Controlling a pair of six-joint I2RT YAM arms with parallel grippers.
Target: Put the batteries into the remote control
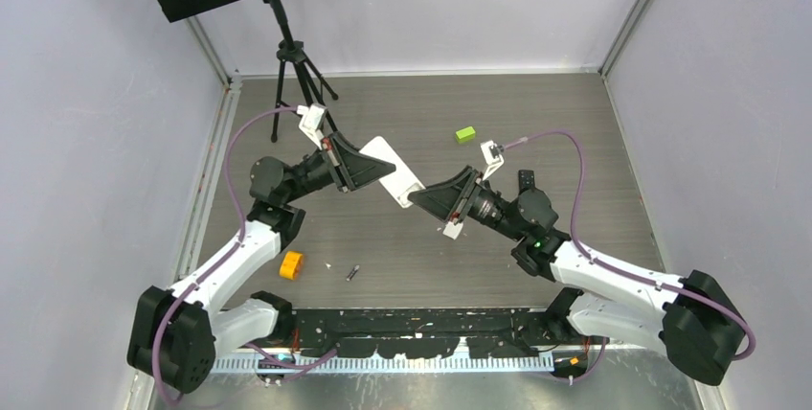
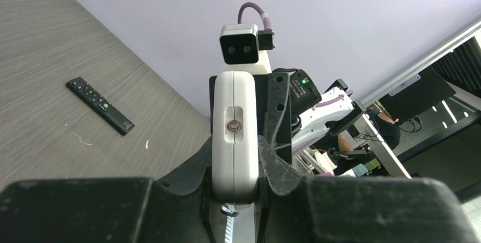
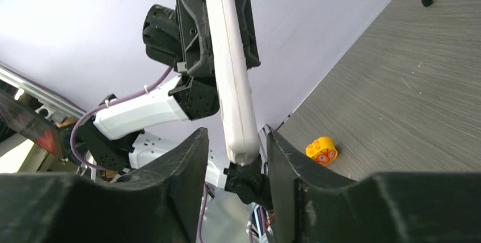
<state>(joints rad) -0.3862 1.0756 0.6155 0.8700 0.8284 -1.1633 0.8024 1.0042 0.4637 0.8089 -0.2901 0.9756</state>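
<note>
Lavender walls (image 1: 77, 142), grey woodgrain table (image 1: 536, 113)

My left arm (image 1: 225, 266) and right arm (image 1: 613, 271) reach inward, nearly tip to tip. The left gripper (image 1: 379, 176) clamps the white remote (image 1: 394, 163). The right gripper (image 1: 418, 197) has its jaws apart around the remote's end.

The remote control (image 1: 397, 172) was plain white, with a dull metallic spot in its recess. The left gripper (image 1: 381, 172) and right gripper (image 1: 416, 195) were matte black, on arms (image 1: 239, 257) of white and black shell trailing purple cables (image 1: 565, 156). The table (image 1: 575, 113) showed grey-brown wood grain. At two o'clock from the white remote lay a lime-green block (image 1: 465, 134). At seven o'clock was a dark battery (image 1: 352, 273), and at eight an orange block (image 1: 291, 264) printed with a small cartoon face. A second remote (image 1: 527, 183), at three o'clock, was black. The walls (image 1: 96, 94) were pale lavender.
</note>
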